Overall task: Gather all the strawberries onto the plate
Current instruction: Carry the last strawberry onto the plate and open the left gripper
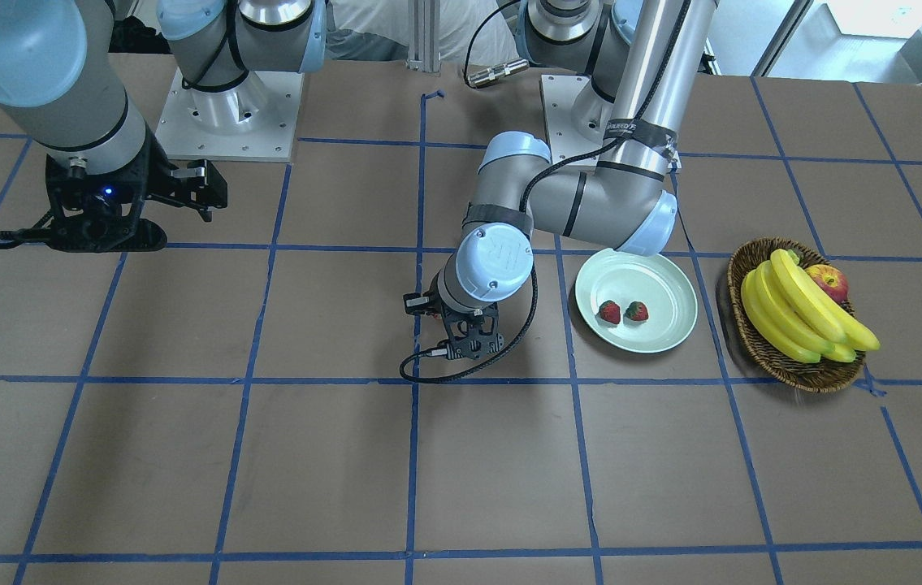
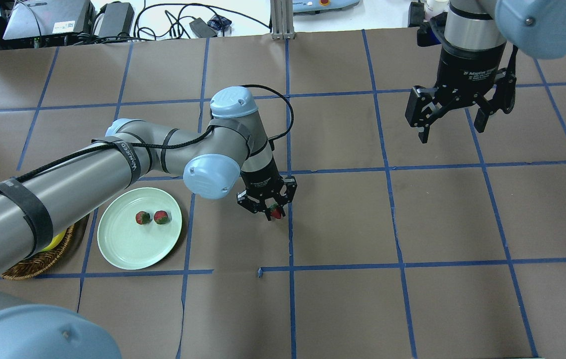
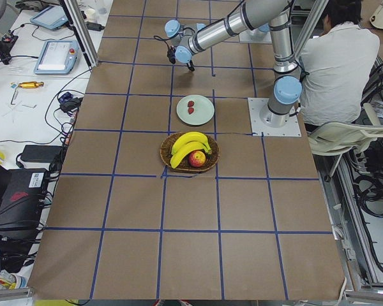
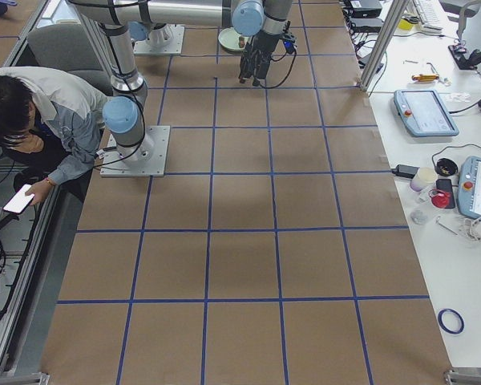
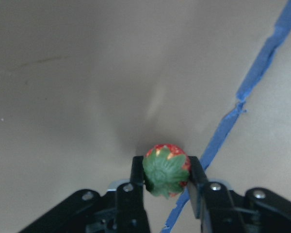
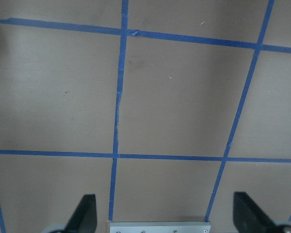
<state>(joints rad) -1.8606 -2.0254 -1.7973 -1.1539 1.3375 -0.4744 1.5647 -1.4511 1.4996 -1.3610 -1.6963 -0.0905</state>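
Jaws clamped on the last strawberry [image 5: 165, 170], the left gripper [image 2: 269, 208] hangs low over the table [image 2: 342, 224], two strawberries [image 2: 142, 218] lying in the plate [image 2: 113, 249] near its side, one carry seemingly left; the right gripper [image 2: 455, 117], well apart, gapes empty.

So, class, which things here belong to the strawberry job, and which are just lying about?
Job: two strawberries on the plate; third strawberry in the left gripper.
Lying about: wicker basket, bananas, apple; open right gripper.
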